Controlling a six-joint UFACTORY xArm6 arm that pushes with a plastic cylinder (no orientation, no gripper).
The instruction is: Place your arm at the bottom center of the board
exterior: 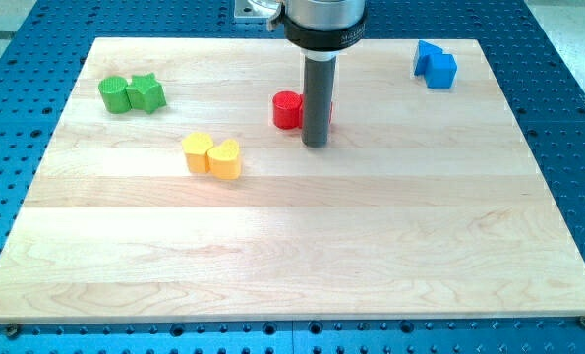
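My tip [316, 144] rests on the wooden board [302, 256] in its upper middle. It stands just right of the red cylinder [287, 110] and in front of a second red block [330, 115], which is mostly hidden behind the rod. Two yellow blocks, a hexagon-like one [198, 152] and a heart-like one [225, 158], touch each other to the tip's left. A green cylinder [115, 94] and a green star [146, 93] sit together at the upper left. Two blue blocks [435, 65] sit together at the upper right.
The board lies on a blue perforated table [567, 69]. The arm's dark round mount [321, 22] hangs over the board's top edge.
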